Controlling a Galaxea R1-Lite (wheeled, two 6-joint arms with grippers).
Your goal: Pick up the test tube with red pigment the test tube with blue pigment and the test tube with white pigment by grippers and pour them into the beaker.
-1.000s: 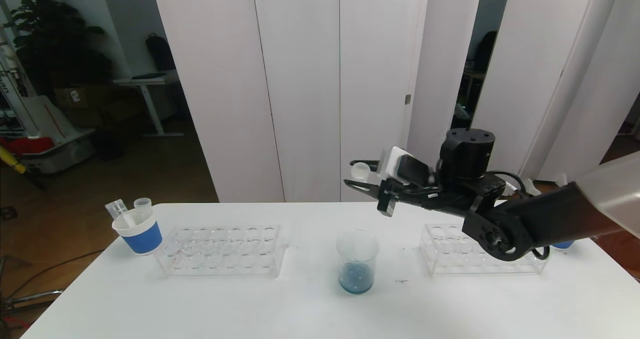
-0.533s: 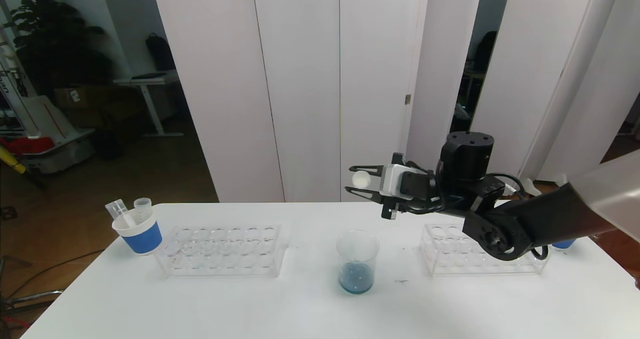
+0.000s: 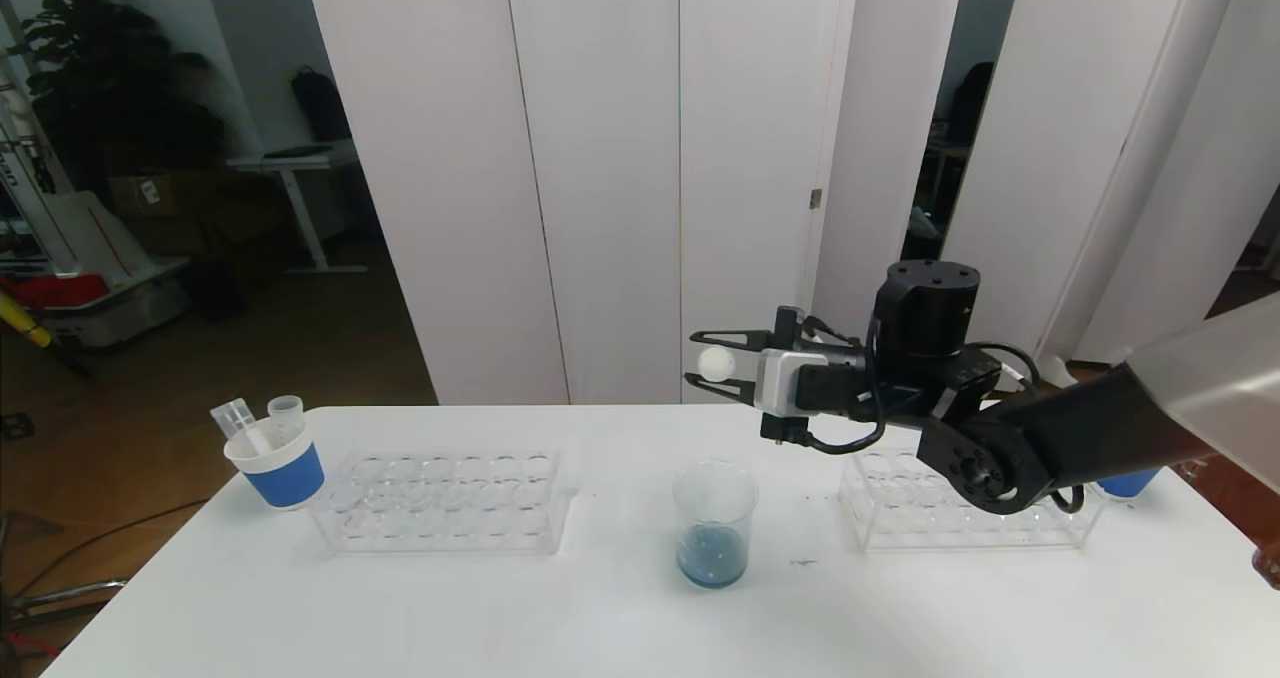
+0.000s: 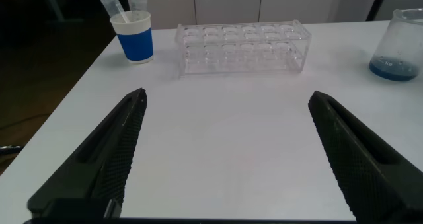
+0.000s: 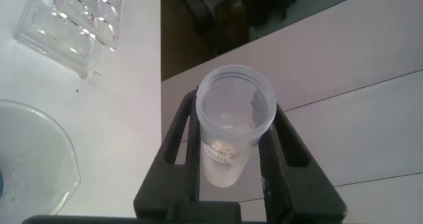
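Above and just behind the beaker (image 3: 713,524) on the tabletop (image 3: 600,618), right hand (image 3: 716,363) pinching the test tube with white pigment (image 3: 715,362) held level, left hand (image 4: 228,154) hovering spread, well left of the beaker.

Clear glossy beaker (image 3: 713,523) and plastic racks (image 3: 447,499) on smooth matt white table (image 3: 560,618)

Right rack (image 3: 965,518): near half hidden behind right arm. Blue-banded cup (image 3: 1128,482) at 3 o'clock: mostly hidden by arm. Beaker (image 5: 30,151): cut off by right wrist picture's edge. Held tube (image 5: 234,128): lower end visible between gripper fingers, label illegible.
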